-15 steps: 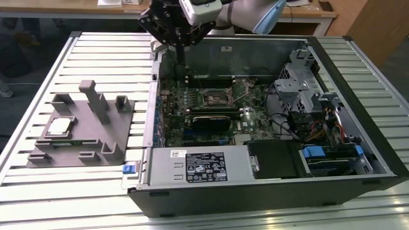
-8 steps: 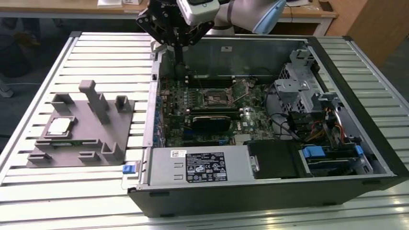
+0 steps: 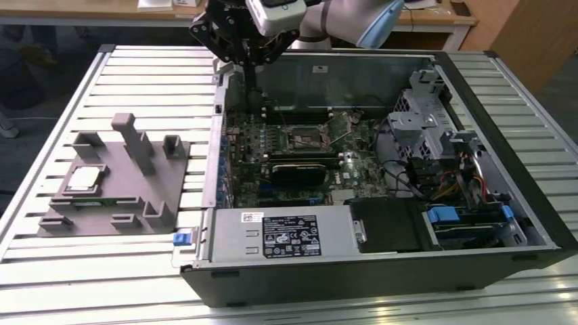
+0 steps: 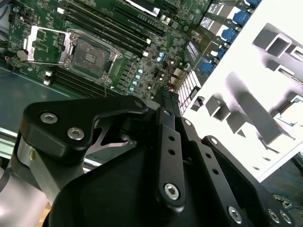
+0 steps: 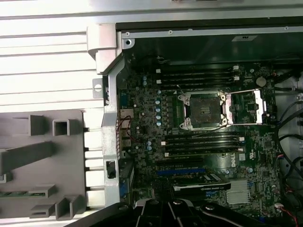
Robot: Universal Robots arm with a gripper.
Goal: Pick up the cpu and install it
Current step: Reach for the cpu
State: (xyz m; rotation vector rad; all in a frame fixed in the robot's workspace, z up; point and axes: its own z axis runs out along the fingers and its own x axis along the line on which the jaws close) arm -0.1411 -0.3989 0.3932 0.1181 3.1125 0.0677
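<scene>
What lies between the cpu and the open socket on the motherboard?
In the exterior view, the grey fixture's upright blocks and the computer case's wall stand between the cpu and the socket.

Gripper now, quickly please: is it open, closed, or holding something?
Gripper: closed, holding nothing; the cpu lies on the grey fixture.

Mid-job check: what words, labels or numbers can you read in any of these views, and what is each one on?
Large white label on the metal box, exterior view: printed lines and symbols, too small to read.
Small white sticker beside it: too small to read.
White markings on the motherboard, first wrist view: blurred, unreadable.
cpu on the grey fixture: no legible print.
Nothing can be quoted.
</scene>
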